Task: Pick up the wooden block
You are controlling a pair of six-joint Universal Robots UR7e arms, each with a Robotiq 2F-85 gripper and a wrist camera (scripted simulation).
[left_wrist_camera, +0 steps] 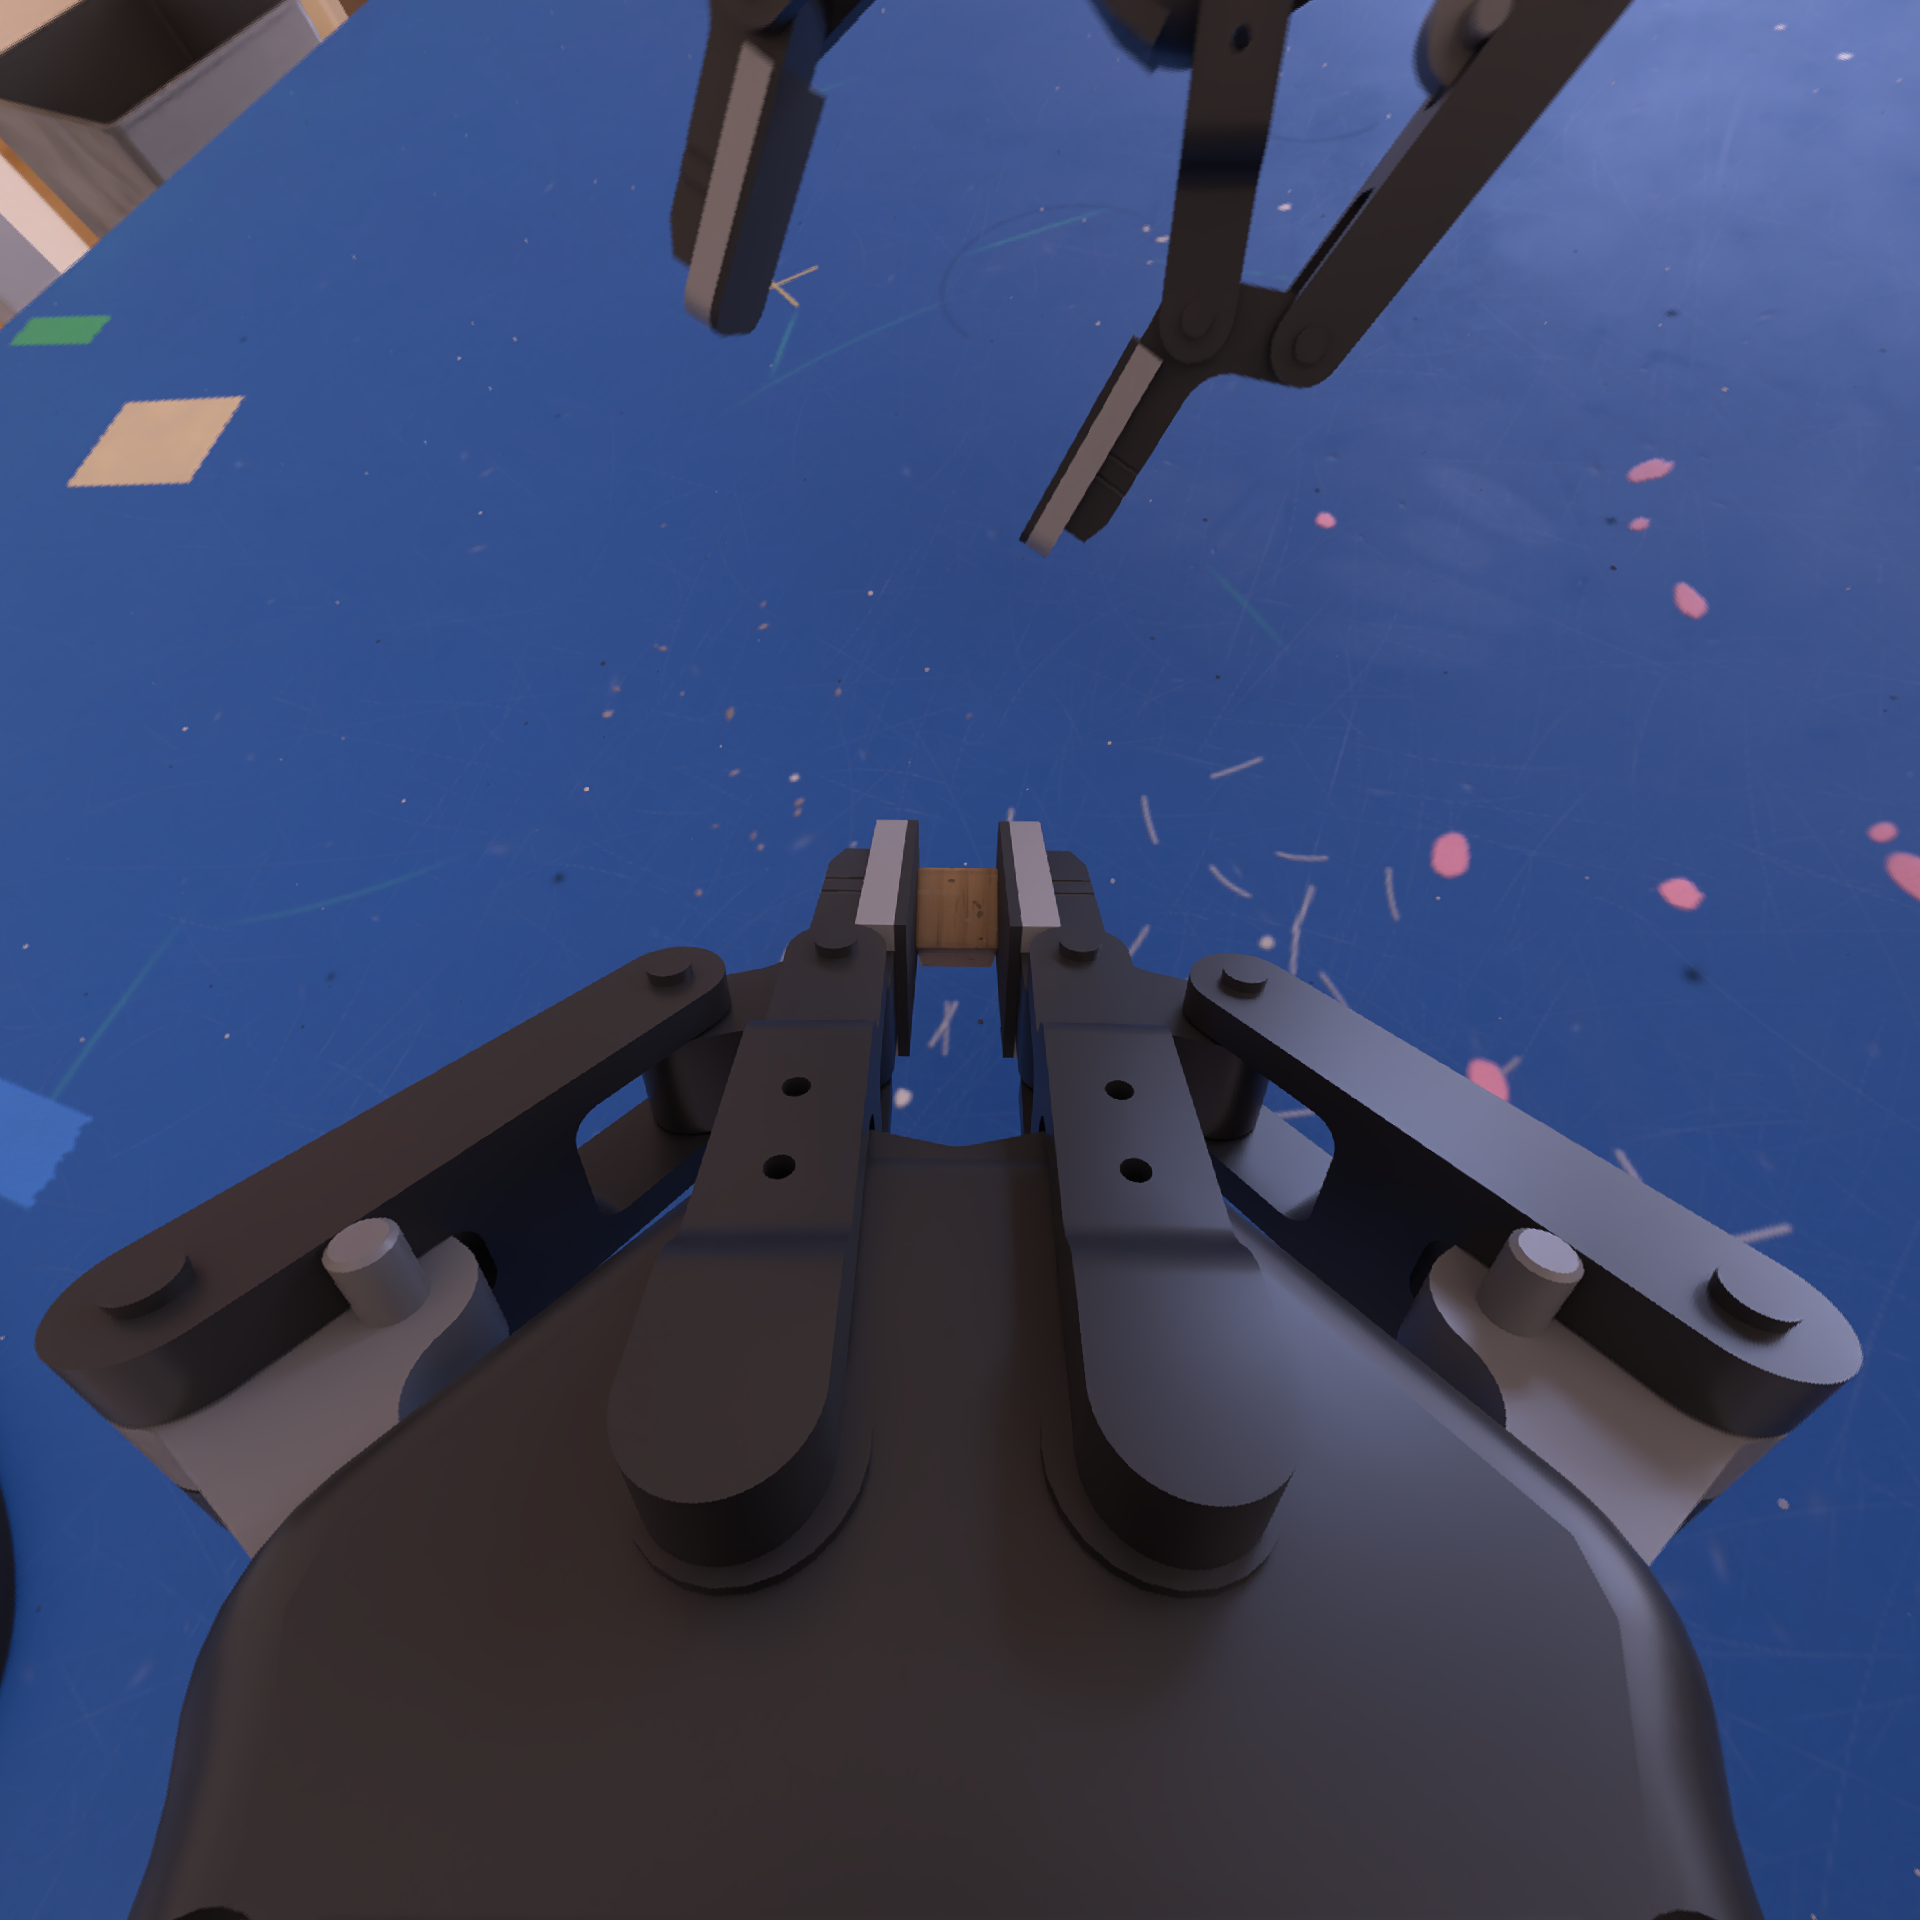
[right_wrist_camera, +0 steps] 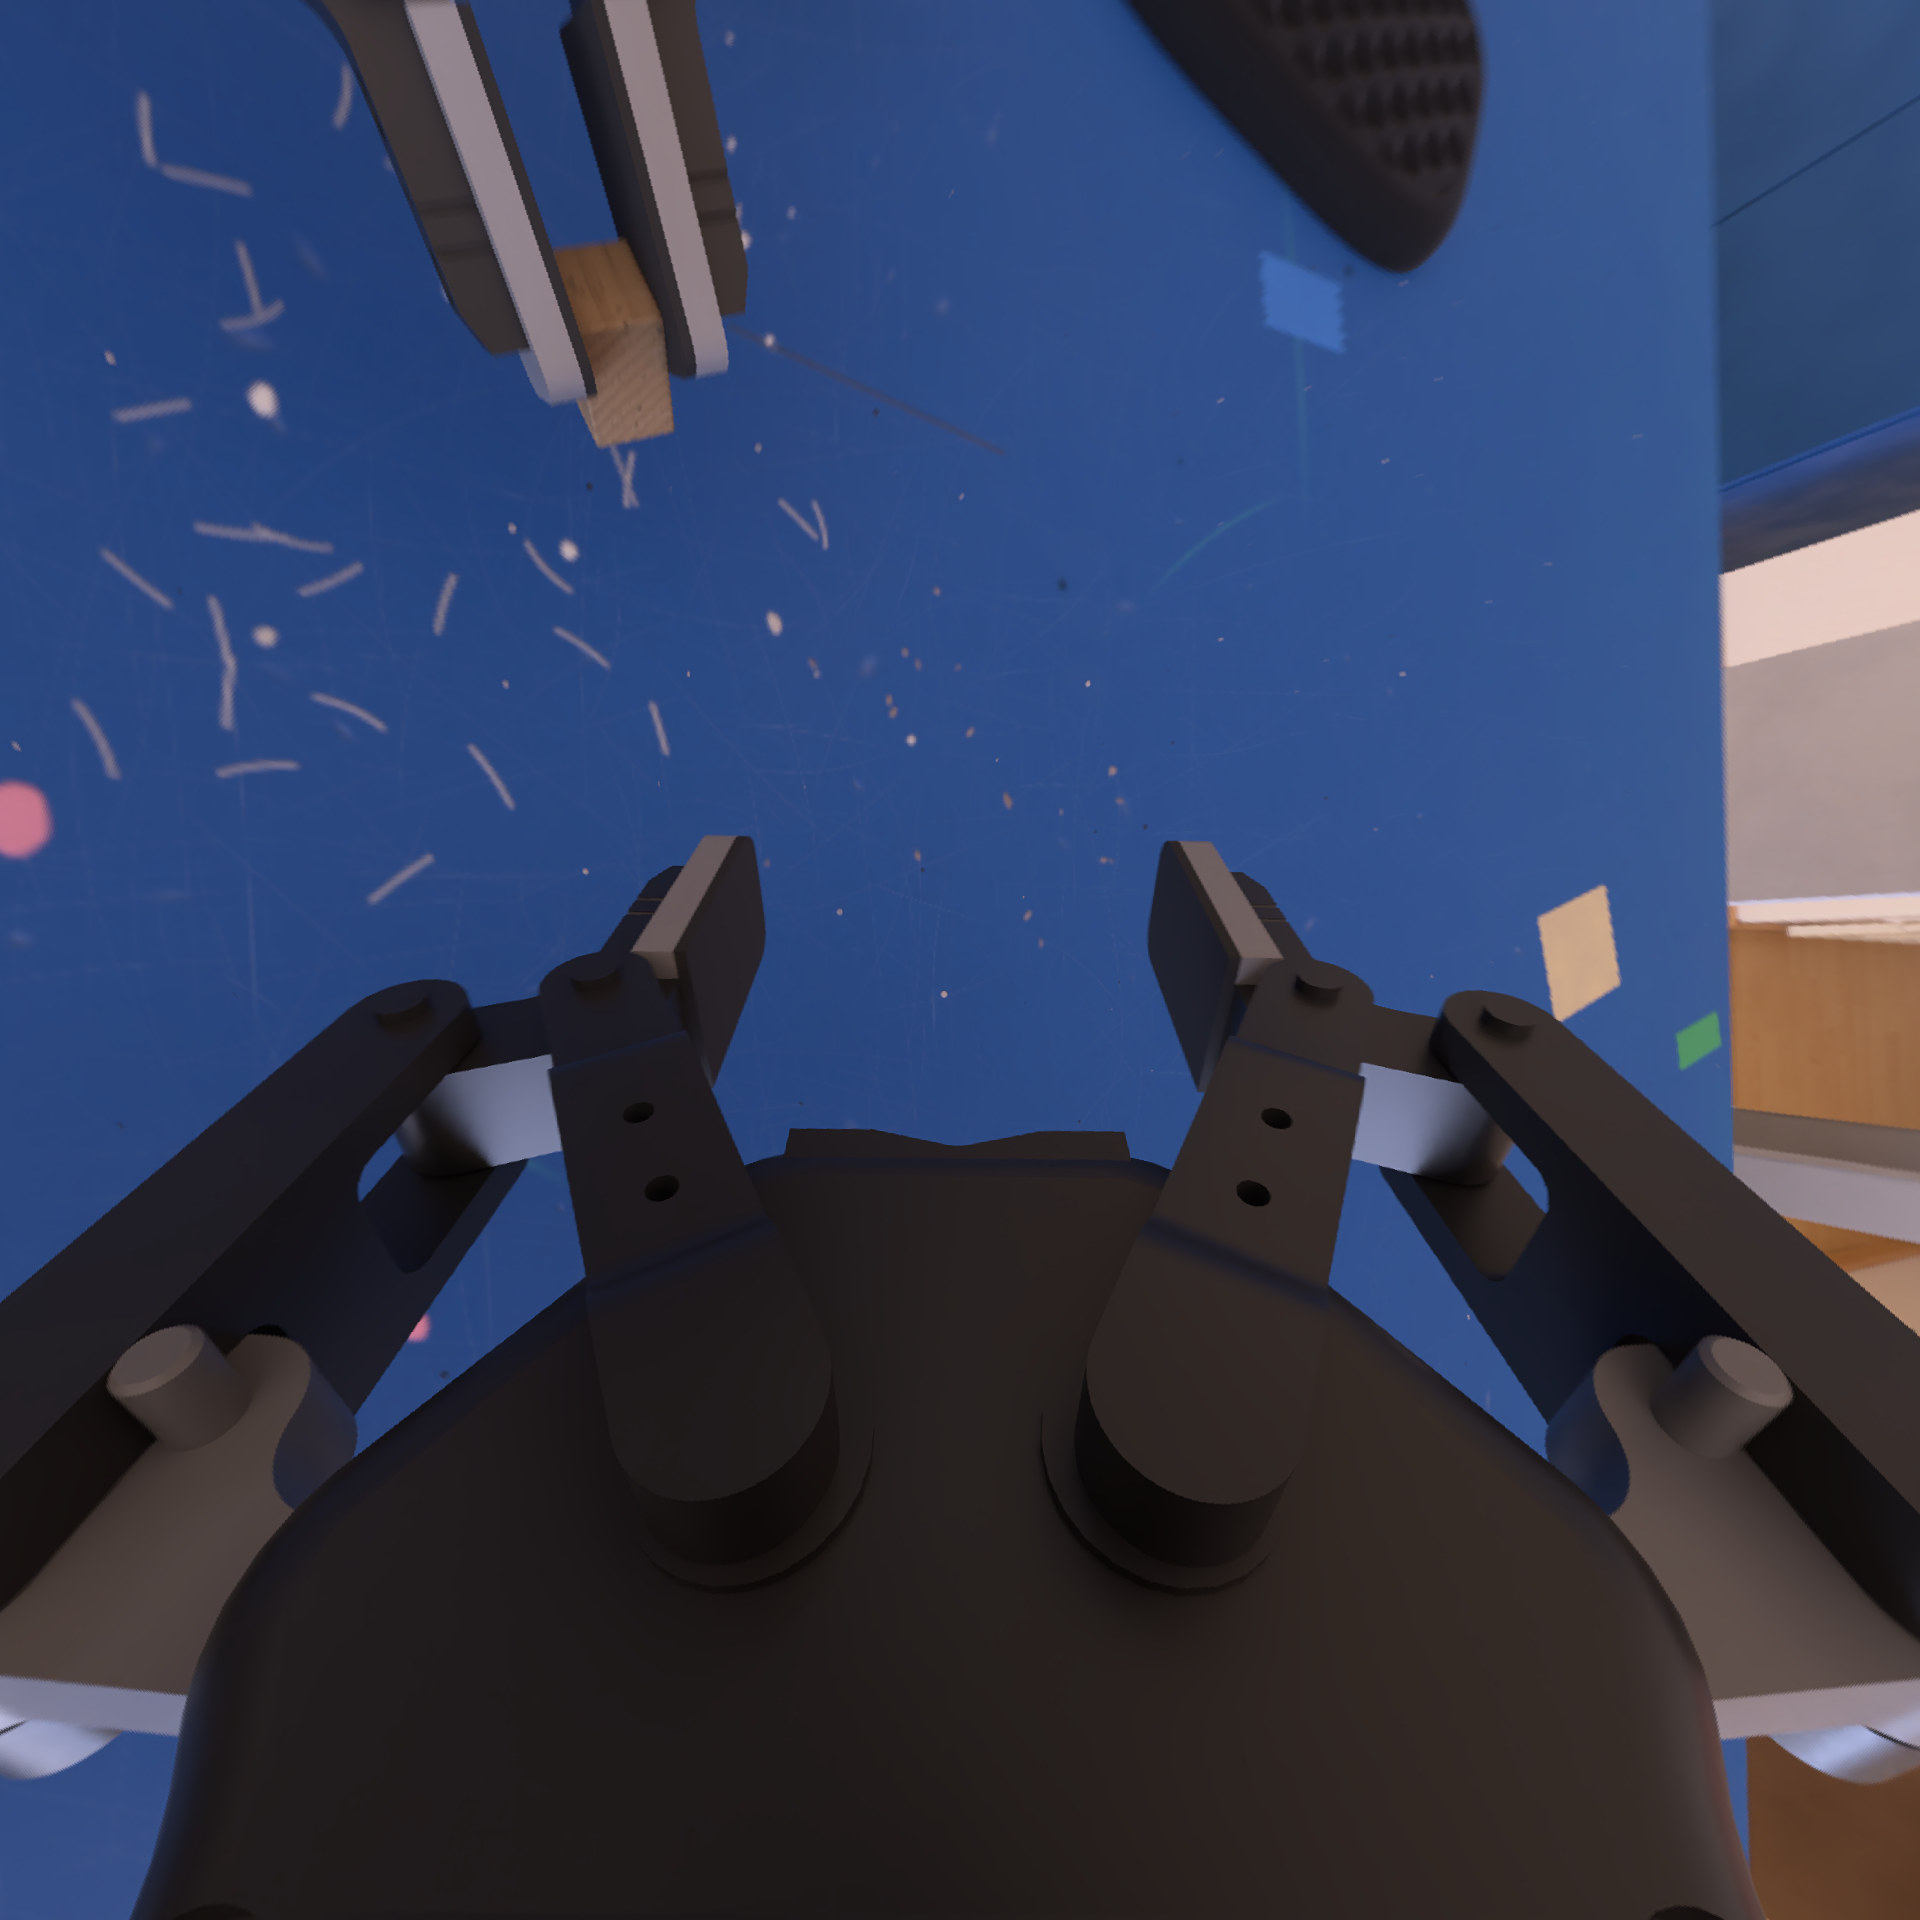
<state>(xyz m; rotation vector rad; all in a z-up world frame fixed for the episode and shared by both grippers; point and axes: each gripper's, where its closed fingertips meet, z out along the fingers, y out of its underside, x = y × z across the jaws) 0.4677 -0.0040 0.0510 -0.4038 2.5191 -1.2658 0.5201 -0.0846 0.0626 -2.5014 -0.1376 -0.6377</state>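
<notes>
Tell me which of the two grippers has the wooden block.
The left gripper: its pads are shut on the wooden block. The right gripper is open and empty.

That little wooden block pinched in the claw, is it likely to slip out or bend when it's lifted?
Probably neither. The wooden block looks solid and square-edged, so it should stay stiff. The left gripper presses flat pads against two opposite faces, which likely holds it steady. It looks small beside the fingers, so it is probably light. Part of it sticks out below the pads, so a knock might twist it.
</notes>
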